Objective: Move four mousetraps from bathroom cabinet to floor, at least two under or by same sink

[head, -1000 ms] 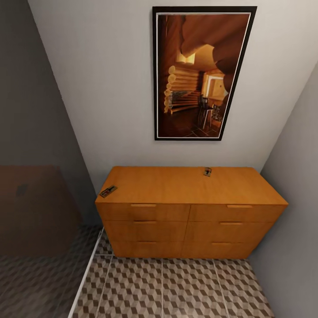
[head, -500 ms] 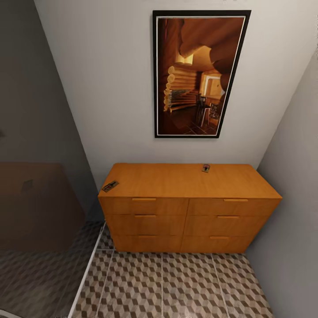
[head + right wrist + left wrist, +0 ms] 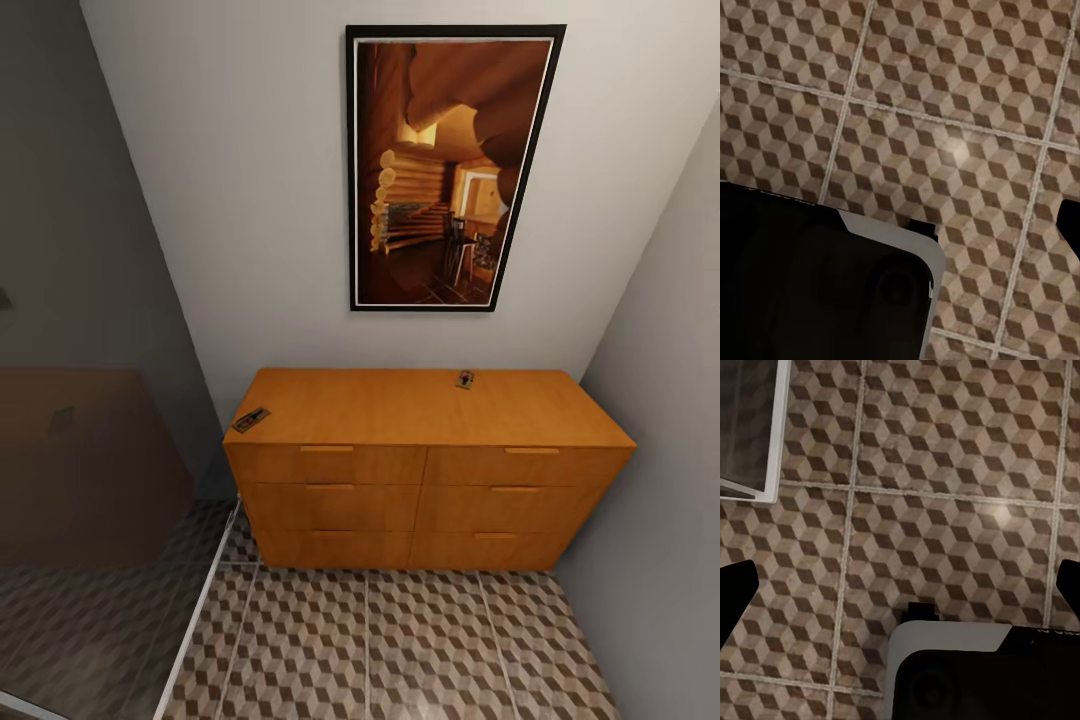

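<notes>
While we face the cabinet (image 3: 425,470), two mousetraps (image 3: 250,419) (image 3: 465,379) sit on top; approach step. Next: close in, raise an arm. Both grippers' fingertips spread wide, empty, over bathroom floor (image 3: 945,510).

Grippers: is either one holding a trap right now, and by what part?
Nothing held. Both wrist views show bare floor between open fingers; two mousetraps lie on the cabinet.
</notes>
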{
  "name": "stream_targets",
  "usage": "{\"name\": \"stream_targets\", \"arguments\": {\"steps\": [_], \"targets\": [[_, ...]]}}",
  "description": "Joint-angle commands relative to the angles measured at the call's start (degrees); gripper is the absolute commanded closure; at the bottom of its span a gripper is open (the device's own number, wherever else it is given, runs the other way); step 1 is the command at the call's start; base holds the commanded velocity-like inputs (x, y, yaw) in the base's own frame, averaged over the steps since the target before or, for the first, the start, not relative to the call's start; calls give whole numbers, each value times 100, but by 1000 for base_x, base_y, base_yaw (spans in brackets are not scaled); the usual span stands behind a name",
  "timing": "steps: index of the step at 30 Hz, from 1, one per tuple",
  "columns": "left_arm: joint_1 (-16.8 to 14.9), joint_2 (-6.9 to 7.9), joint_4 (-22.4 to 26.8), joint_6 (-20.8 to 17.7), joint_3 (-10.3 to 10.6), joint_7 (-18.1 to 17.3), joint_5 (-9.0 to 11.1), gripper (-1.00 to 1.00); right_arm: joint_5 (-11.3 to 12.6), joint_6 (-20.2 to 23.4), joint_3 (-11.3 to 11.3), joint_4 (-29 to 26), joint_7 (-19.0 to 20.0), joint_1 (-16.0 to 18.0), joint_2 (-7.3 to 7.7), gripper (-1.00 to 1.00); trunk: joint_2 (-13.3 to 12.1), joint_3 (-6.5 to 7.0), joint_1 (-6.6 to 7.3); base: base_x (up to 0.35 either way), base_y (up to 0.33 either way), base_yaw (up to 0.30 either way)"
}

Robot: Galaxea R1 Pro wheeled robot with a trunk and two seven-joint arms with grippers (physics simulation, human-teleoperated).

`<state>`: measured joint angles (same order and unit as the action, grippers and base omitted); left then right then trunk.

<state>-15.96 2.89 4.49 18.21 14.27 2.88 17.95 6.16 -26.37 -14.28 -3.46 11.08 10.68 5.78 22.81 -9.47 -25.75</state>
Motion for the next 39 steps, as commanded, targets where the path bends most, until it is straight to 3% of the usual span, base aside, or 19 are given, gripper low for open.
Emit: {"name": "stream_targets", "arguments": {"steps": [1, 8, 15, 24, 39], "targets": [[-4, 1, -1, 16, 50, 28, 24, -100, 61, -14, -31, 4, 35, 5, 2, -100, 11, -11, -3, -2, 0, 0], [225, -16, 224, -210, -6, 255, 172, -100, 279, 211, -23, -221, -191, -136, -192, -100, 11, -11, -3, 0, 0, 0], [452, -33, 446, -434, 13, 479, 174, -100, 259, 435, -29, -447, -415, -78, -386, -100, 11, -11, -3, 0, 0, 0], [488, -34, 735, -723, 14, 758, 174, -100, 255, 607, -30, -737, -704, -75, -404, -100, 11, -11, -3, 0, 0, 0], [489, -34, 1080, -1205, 23, 758, 174, -100, 255, 607, -31, -1221, -1185, -74, -416, -100, 11, -11, -3, 0, 0, 0]]}}
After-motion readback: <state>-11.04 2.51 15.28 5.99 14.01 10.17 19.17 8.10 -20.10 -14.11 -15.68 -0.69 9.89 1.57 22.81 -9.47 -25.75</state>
